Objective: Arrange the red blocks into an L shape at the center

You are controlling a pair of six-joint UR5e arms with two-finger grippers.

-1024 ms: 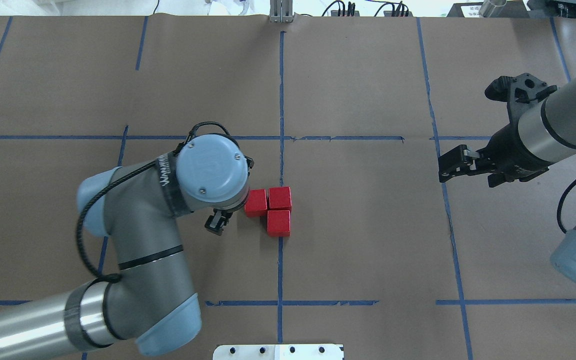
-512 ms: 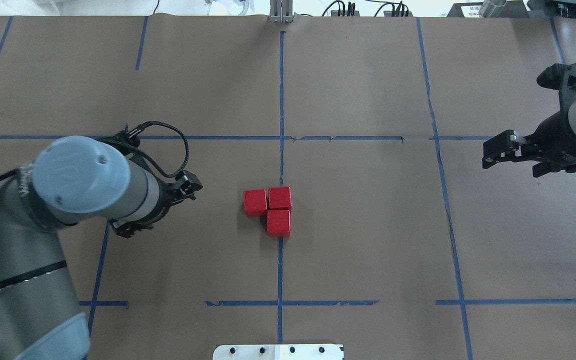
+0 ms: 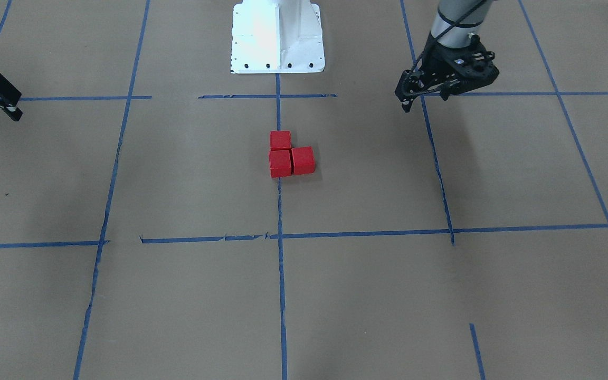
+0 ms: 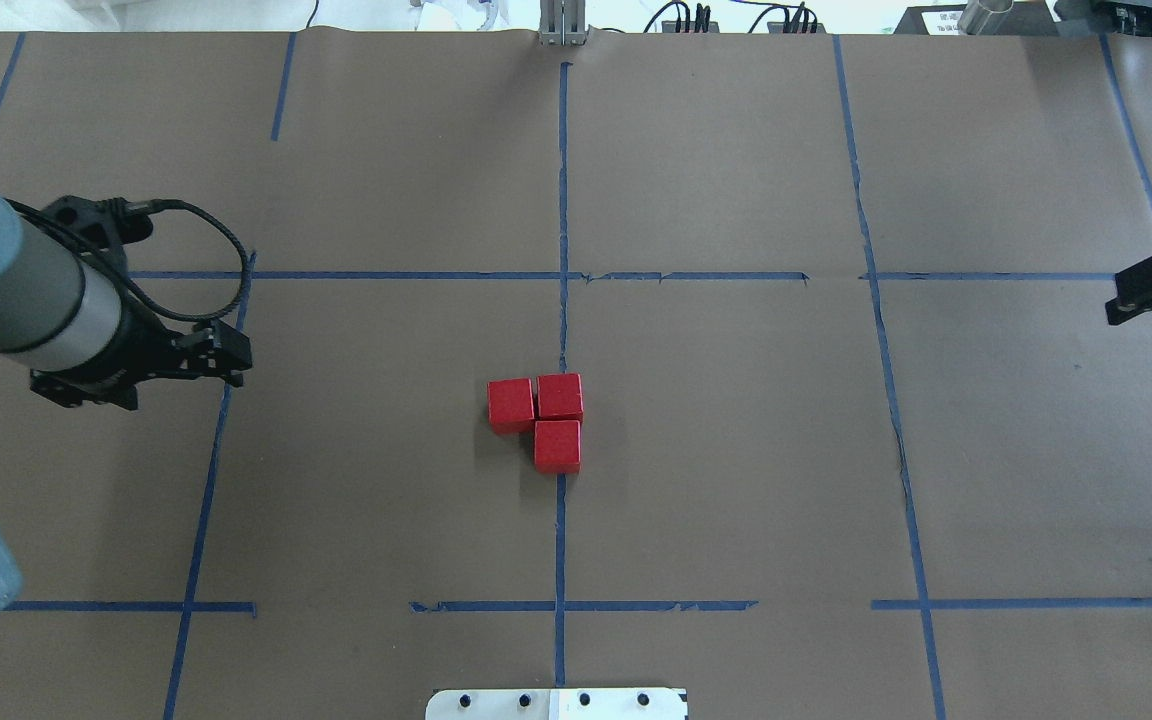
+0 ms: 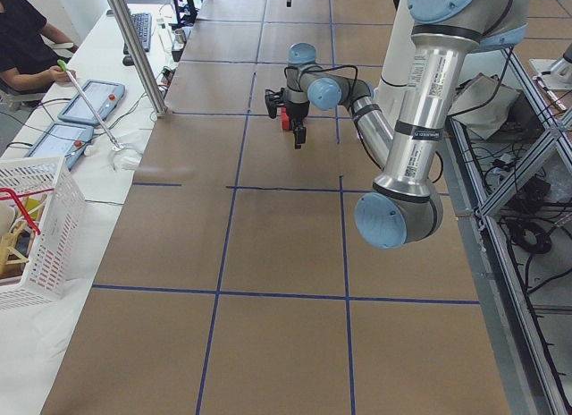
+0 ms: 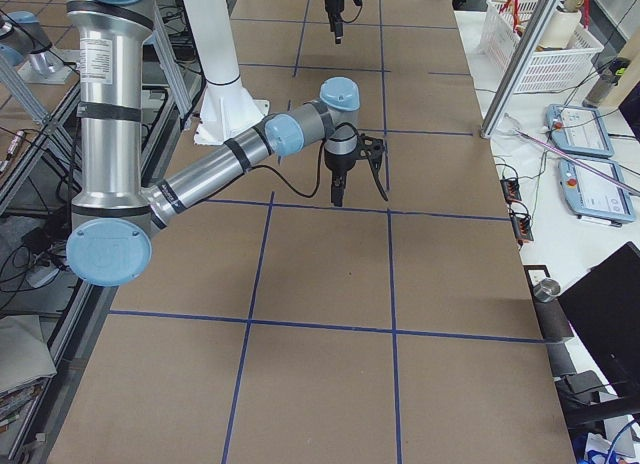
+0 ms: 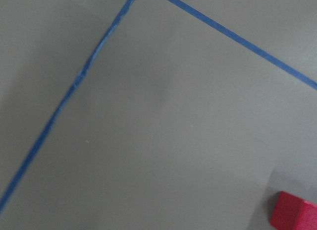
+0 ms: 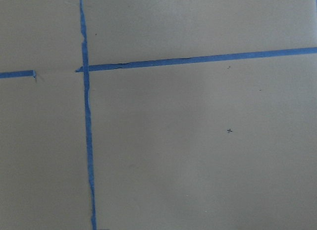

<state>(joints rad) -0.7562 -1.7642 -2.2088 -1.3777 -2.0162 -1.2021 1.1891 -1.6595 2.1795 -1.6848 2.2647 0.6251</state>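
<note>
No legible text anywhere.

My arms [image 6: 105,104] are silver tubes with pale blue joint caps. A black cable [image 4: 206,225] runs along my left arm [image 4: 46,300] to its black end effector [image 4: 231,352]. My base [image 3: 277,37] is white.

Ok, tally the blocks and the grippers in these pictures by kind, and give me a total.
red blocks: 3
grippers, the left gripper and the right gripper: 2
Total: 5
</note>
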